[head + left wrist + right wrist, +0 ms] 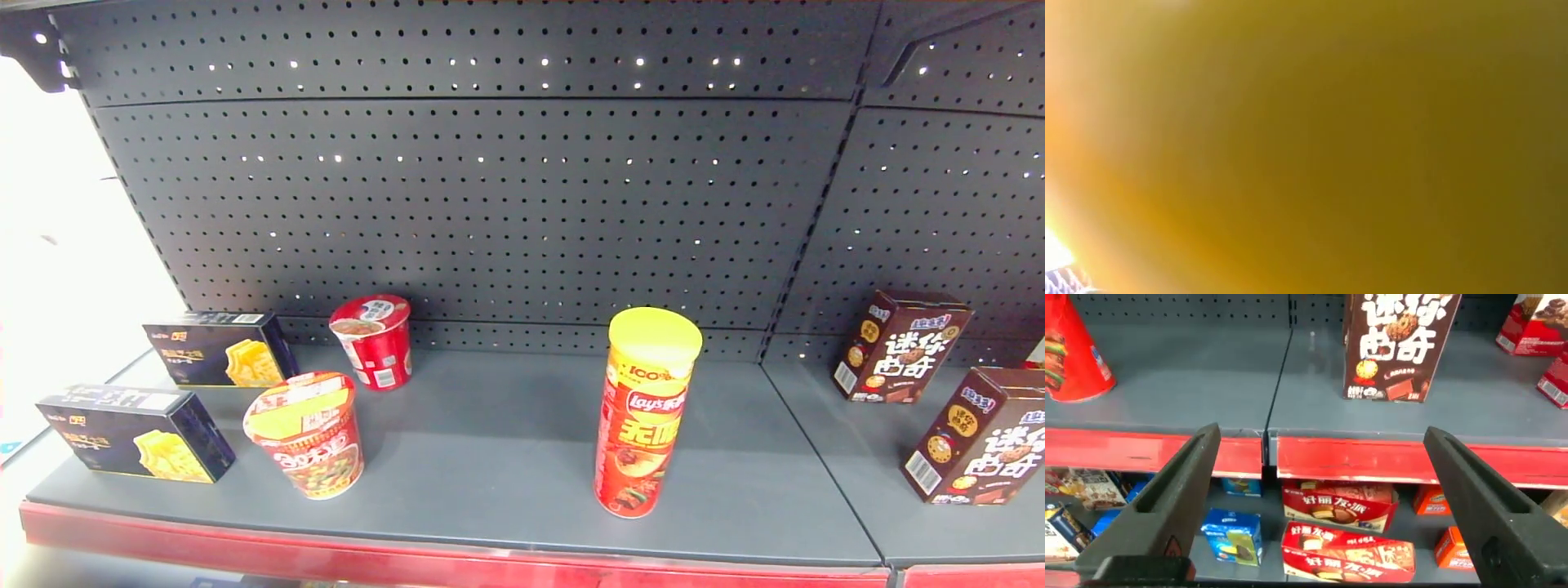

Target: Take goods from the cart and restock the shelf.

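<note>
The dark shelf (490, 457) holds an upright chip can (645, 412) near its front edge and a brown box (1398, 343) in the next bay, before which the right gripper (1321, 437) hangs level, its fingers (1167, 506) spread wide and empty.

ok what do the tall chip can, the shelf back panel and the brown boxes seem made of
Chip can: probably a glossy printed cardboard tube, with a plastic-looking yellow lid. Back panel: likely matte dark sheet metal, given the regular punched holes. Brown boxes: glossy printed card, with crisp folded edges.
</note>
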Controlling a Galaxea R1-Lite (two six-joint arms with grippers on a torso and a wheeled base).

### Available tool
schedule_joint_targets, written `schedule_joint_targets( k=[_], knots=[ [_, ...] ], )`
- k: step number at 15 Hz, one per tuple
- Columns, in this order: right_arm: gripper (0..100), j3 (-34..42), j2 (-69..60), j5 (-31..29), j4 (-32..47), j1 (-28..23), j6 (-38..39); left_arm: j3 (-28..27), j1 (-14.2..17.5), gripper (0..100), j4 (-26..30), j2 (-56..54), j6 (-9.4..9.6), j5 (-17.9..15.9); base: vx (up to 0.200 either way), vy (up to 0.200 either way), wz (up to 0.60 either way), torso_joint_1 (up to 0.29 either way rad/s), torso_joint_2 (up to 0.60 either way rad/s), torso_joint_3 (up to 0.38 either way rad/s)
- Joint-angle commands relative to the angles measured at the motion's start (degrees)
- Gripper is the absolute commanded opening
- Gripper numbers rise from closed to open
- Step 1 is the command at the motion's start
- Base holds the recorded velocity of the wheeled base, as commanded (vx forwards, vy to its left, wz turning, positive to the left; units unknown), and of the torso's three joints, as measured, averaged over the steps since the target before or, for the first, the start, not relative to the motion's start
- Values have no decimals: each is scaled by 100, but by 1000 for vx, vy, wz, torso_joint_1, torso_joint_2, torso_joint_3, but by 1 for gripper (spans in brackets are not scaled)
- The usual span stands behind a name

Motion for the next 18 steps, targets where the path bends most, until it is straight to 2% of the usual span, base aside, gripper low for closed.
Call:
schedule_joint_targets(
  k=[1, 2, 5, 8, 9, 10, 11, 12, 13, 14, 17, 18],
  knots=[
    [100, 20, 10, 6, 0, -2, -4, -164, -30, 0, -17, 35, 183, -160, 0, 0, 0, 0, 0, 0],
    [100, 20, 10, 6, 0, -2, -4, -287, -39, 0, -17, 70, 244, -204, 0, 0, 0, 0, 0, 0],
    [100, 20, 10, 6, 0, -2, -4, -1131, -56, 0, -17, 949, 262, -836, 0, 0, 0, 0, 0, 0],
    [100, 20, 10, 6, 0, 7, -4, -1650, -56, 0, -17, 1723, 271, -1346, 0, 0, 0, 0, 0, 0],
    [100, 20, 10, 6, 0, -2, -4, -1720, -65, 0, -25, 1863, 271, -1408, 0, 0, 0, 0, 0, 0],
    [100, 20, 10, 6, 0, -2, -4, -1869, -83, 0, -87, 2276, 262, -1680, 0, 0, 0, 0, 0, 0],
    [100, 20, 10, 6, 0, -2, -4, -1817, -135, 0, -342, 2540, 253, -1926, 0, 0, 0, 0, 0, 0],
    [100, 20, 10, 6, 0, -2, -4, -1570, -179, 0, -843, 2821, 236, -2058, 0, 0, 0, 0, 0, 0],
    [100, 20, 10, 6, 0, -2, -4, -1307, -206, 0, -1335, 3050, 218, -2058, 0, 0, 0, 0, 0, 0],
    [100, 20, 10, 6, 0, -2, -4, -1298, -232, 0, -1590, 3190, 200, -2076, 0, 0, 0, 0, 0, 0],
    [100, 20, 10, 6, 0, -2, -4, -1729, -223, 0, -1660, 3797, 200, -2084, 0, 0, 0, 0, 0, 0],
    [100, 20, 10, 6, 0, -2, -4, -1781, -267, 0, -1695, 4113, 130, -2093, 0, 0, 0, 0, 0, 0]
  ],
)
